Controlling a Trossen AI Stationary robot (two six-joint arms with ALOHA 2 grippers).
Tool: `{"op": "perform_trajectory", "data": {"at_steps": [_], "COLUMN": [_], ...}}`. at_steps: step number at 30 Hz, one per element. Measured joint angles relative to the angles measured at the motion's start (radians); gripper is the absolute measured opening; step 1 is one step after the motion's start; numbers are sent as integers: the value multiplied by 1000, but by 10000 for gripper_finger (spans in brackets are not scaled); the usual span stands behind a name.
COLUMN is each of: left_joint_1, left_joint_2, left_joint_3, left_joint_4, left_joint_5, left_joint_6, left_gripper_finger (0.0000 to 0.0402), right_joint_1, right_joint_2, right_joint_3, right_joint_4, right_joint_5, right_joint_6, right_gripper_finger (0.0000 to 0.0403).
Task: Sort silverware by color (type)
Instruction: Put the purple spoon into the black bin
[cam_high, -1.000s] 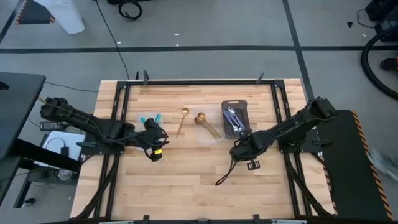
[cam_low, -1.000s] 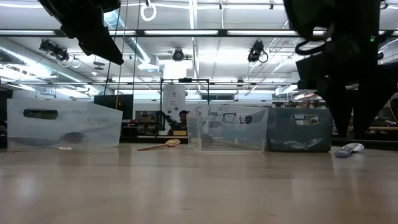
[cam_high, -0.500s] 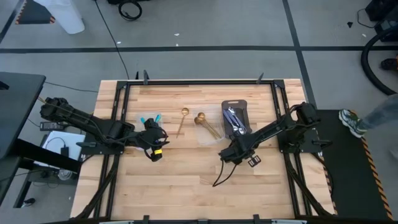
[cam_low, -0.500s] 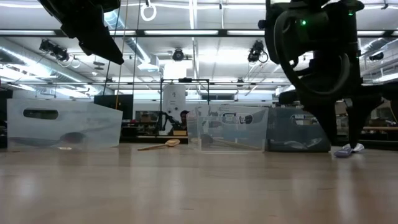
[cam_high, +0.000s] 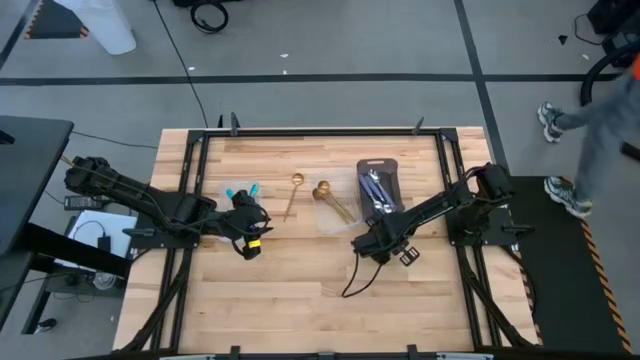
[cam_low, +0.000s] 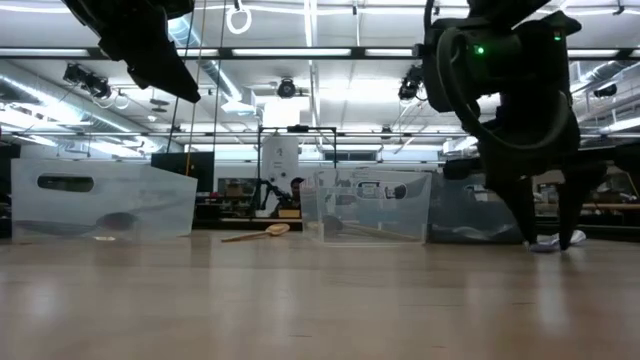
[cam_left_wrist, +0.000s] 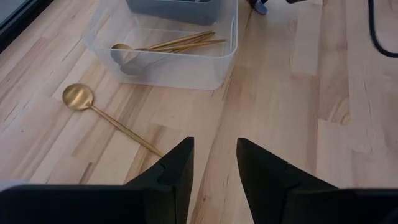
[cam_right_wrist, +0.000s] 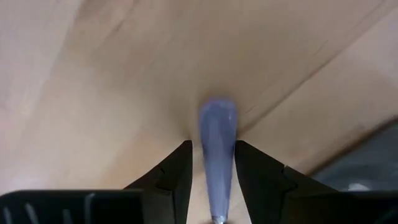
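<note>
A purple-blue utensil (cam_right_wrist: 217, 140) lies flat on the wood, also seen as a pale shape on the table in the low view (cam_low: 556, 242). My right gripper (cam_right_wrist: 211, 149) (cam_low: 548, 236) (cam_high: 364, 245) is open, pointing down, one finger on each side of the utensil's rounded end without clearly touching it. A gold spoon (cam_high: 292, 192) (cam_left_wrist: 79, 97) lies loose on the table. More gold utensils (cam_left_wrist: 177, 42) lie in a clear container (cam_high: 336, 208). Teal-handled utensils (cam_high: 240, 190) lie in another clear container. Silver utensils (cam_high: 377, 190) lie in the dark grey tray (cam_high: 377, 168). My left gripper (cam_left_wrist: 214, 158) (cam_high: 256, 224) waits open above the table's left part.
Three containers stand in a row across the table's middle: clear one left (cam_low: 100, 203), clear one centre (cam_low: 372, 205), grey tray right (cam_low: 478, 208). A black cable (cam_high: 352, 285) trails below the right gripper. A person (cam_high: 600, 95) walks on the floor beyond the table's right side.
My right gripper has moved from beside the grey tray toward the table's left and come down, until its fingers stand at the table on both sides of the purple-blue utensil. The person has walked along the floor at the right.
</note>
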Motion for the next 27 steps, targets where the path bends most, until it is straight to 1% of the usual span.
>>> {"op": "perform_trajectory", "data": {"at_steps": [5,8,13,17,20,23,27], "left_joint_1": [0,0,0,0,0,0,1], "left_joint_2": [0,0,0,0,0,0,0], "left_joint_3": [0,0,0,0,0,0,0], "left_joint_4": [5,5,5,5,5,5,7], "left_joint_5": [0,0,0,0,0,0,0], "left_joint_6": [0,0,0,0,0,0,19], "left_gripper_finger": [130,130,130,130,130,130,130], "right_joint_1": [0,6,13,25,40,53,59], "right_joint_2": [-1,-2,-5,-3,2,-6,-7], "right_joint_3": [-15,-16,-16,-8,23,65,128], "right_joint_4": [26,50,79,92,87,106,82], "right_joint_5": [-13,-29,-34,-37,-33,-14,-3], "right_joint_6": [-18,-20,-11,39,70,98,111], "right_gripper_finger": [126,108,65,61,61,49,35]}}
